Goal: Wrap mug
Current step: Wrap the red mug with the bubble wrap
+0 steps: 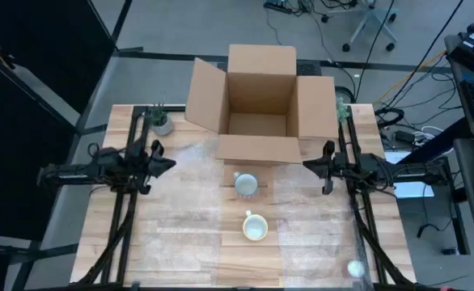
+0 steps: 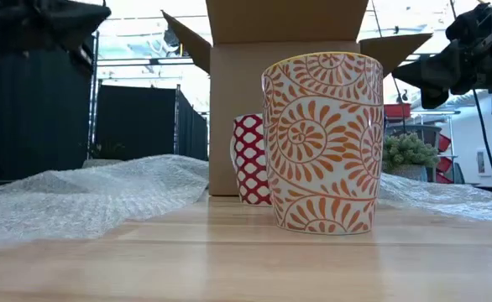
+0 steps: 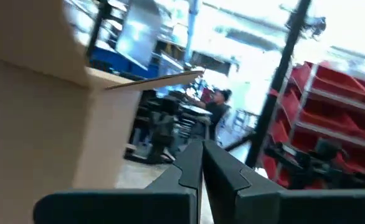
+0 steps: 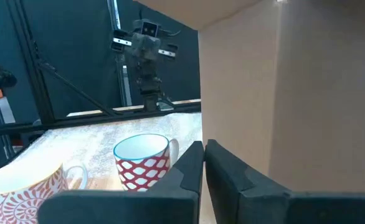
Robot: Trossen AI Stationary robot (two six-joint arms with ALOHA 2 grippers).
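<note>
Mugs stand between both claws, left and right, each closed, empty.

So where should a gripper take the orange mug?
Probably by the rim, from above: the orange mug stands upright with its mouth open, clear of the red mug, and its wall looks too wide to span.

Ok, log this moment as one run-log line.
left gripper: shut, idle | right gripper: shut, idle | orange mug, red mug: unwrapped on bare wood | box: open
</note>
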